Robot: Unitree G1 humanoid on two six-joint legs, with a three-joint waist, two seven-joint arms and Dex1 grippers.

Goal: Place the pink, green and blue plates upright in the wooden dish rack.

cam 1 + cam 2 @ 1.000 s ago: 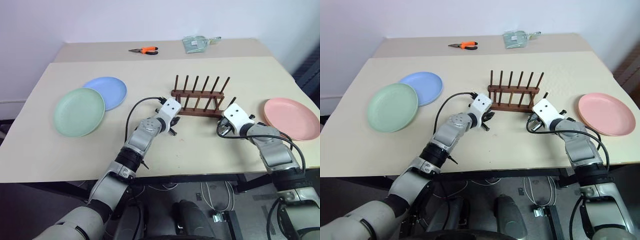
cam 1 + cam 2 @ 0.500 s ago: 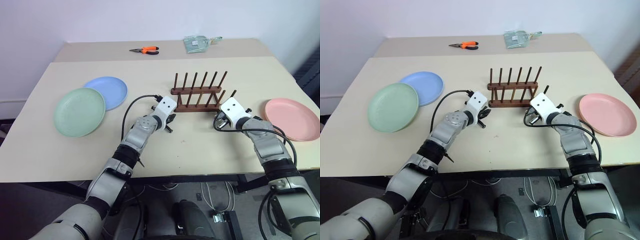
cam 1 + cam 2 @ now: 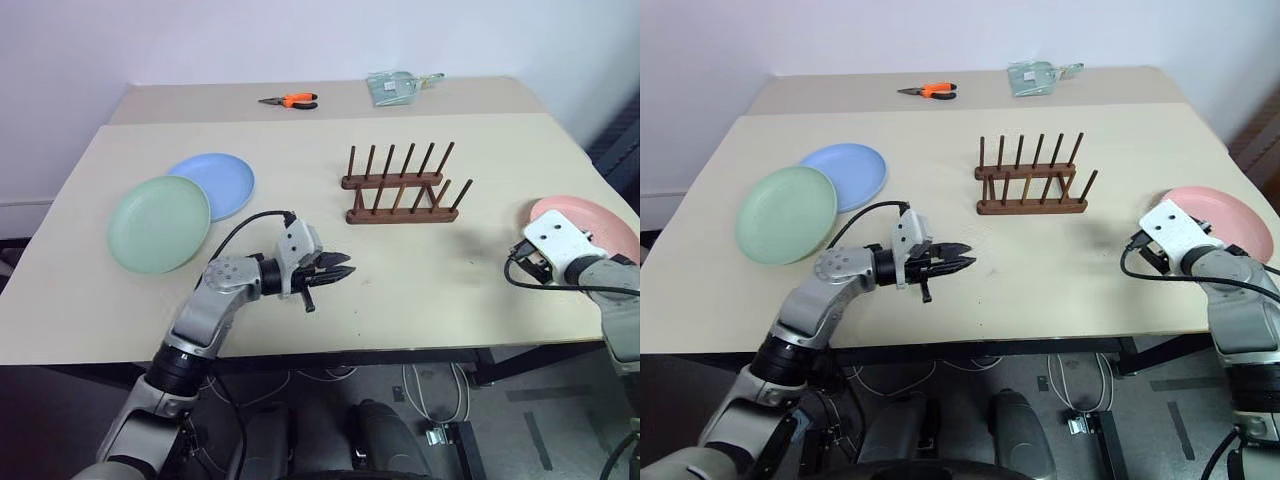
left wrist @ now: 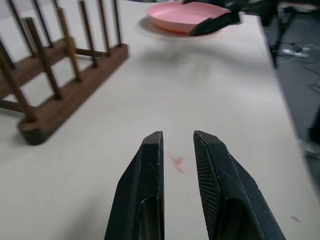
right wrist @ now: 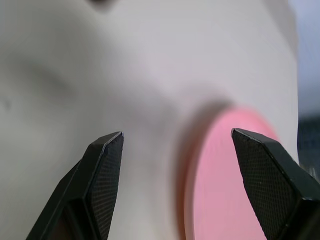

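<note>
Pink plate (image 5: 235,185) seemingly just beyond wide right fingers (image 5: 102,165), left fingers (image 4: 150,170) narrow, empty

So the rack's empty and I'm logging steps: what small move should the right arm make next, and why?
Probably ease the right end effector forward onto the pink plate's near rim. It stands open, the plate lies flat just ahead, and the wooden dish rack holds nothing.

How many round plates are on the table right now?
3. The pale green plate lies at the table's left, overlapping the light blue plate behind it; the salmon pink plate lies at the right edge.
</note>
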